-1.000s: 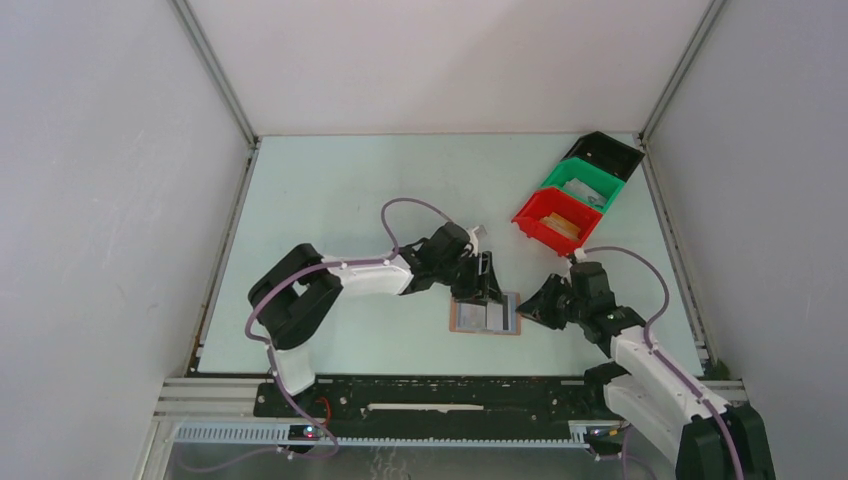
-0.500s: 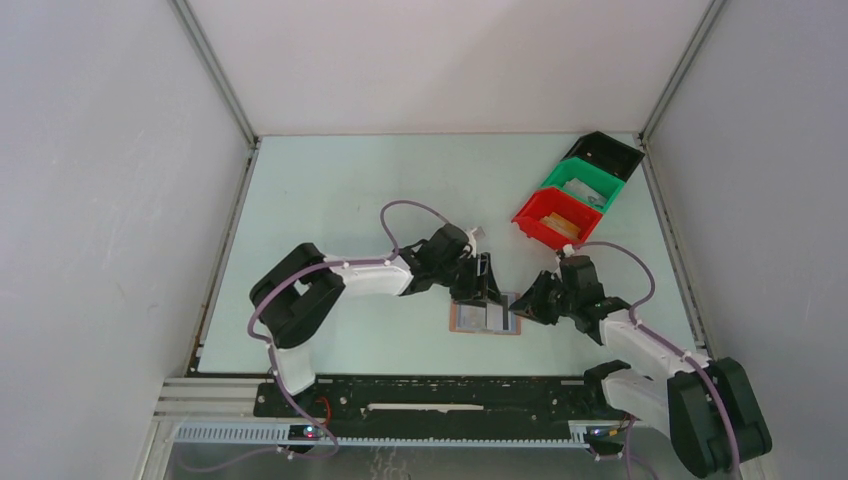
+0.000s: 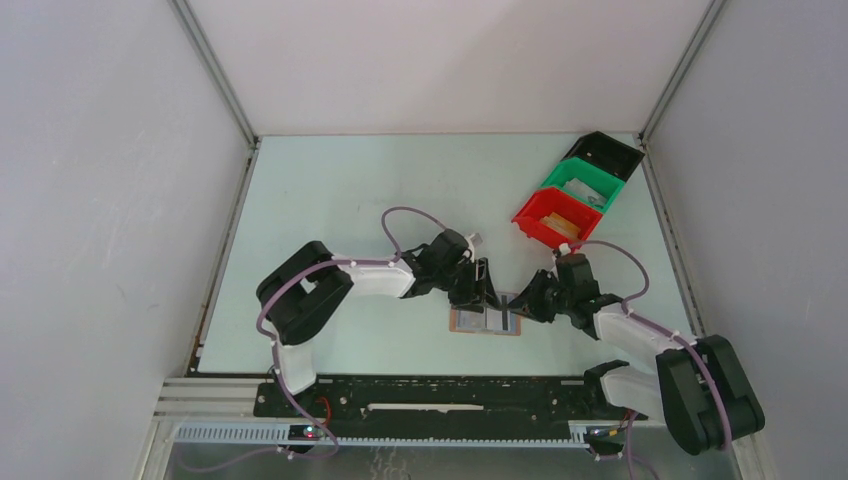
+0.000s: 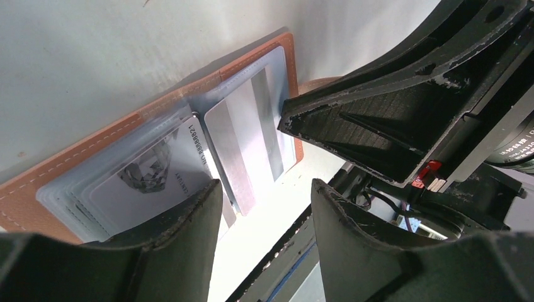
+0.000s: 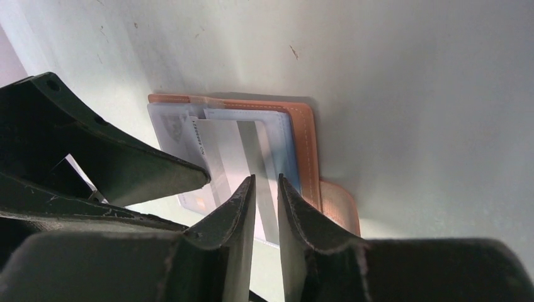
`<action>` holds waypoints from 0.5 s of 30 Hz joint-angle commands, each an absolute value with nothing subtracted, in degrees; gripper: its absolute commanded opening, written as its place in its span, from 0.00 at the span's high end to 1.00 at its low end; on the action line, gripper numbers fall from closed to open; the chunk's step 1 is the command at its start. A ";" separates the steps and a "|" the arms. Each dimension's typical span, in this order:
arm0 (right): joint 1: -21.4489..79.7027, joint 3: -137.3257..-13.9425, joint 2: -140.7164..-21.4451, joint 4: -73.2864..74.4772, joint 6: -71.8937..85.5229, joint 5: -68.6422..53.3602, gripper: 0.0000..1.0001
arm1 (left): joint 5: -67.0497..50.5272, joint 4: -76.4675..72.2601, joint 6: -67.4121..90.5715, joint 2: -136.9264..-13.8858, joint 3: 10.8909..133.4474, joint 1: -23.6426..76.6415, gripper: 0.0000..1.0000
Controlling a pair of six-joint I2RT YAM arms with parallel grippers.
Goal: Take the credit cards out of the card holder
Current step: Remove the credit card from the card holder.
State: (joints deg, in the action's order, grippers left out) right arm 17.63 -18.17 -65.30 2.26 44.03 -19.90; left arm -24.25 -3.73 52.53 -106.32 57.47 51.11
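Observation:
The brown card holder (image 3: 468, 323) lies open and flat on the table, with its strap tab (image 5: 340, 207) sticking out at one side. Credit cards sit in its pale sleeves: a pale card with grey stripes (image 4: 249, 135) and a white printed card (image 4: 148, 179). My left gripper (image 3: 483, 292) is open. One finger (image 4: 157, 251) rests over the printed card's half and the other hangs past the edge. My right gripper (image 5: 266, 179) points at the striped card (image 5: 242, 151) with a narrow gap between its jaws and nothing gripped in it.
Red (image 3: 550, 222), green (image 3: 585, 187) and black (image 3: 605, 152) bins stand in a row at the back right. The red one holds something tan and the green one something pale. The two grippers' fingers nearly meet over the card holder. White walls enclose the table.
My right arm has shifted slightly left, keeping its gripper at the card holder's right half, with the jaws narrowing slightly. My left gripper has lowered a little onto the holder.

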 commanded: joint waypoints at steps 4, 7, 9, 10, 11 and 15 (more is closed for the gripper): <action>17.89 -16.70 -68.56 -1.34 44.14 -19.46 0.72 | -24.11 -4.61 52.80 -107.55 56.01 50.73 0.40; 17.91 -16.70 -69.10 -1.97 44.31 -20.15 0.72 | -24.30 -5.10 53.20 -108.05 55.84 50.56 0.40; 17.98 -16.57 -69.25 -2.17 44.34 -20.36 0.72 | -24.19 -5.78 53.50 -107.98 55.44 50.51 0.41; 17.94 -16.49 -69.26 -2.27 44.38 -20.57 0.73 | -24.15 -6.17 53.64 -108.01 55.27 50.46 0.41; 17.93 -16.36 -69.29 -2.43 44.46 -20.71 0.72 | -24.19 -6.50 53.81 -108.06 55.09 50.37 0.41; 17.93 -15.85 -69.36 -2.85 44.80 -20.91 0.73 | -24.08 -8.84 54.92 -107.98 53.94 49.96 0.41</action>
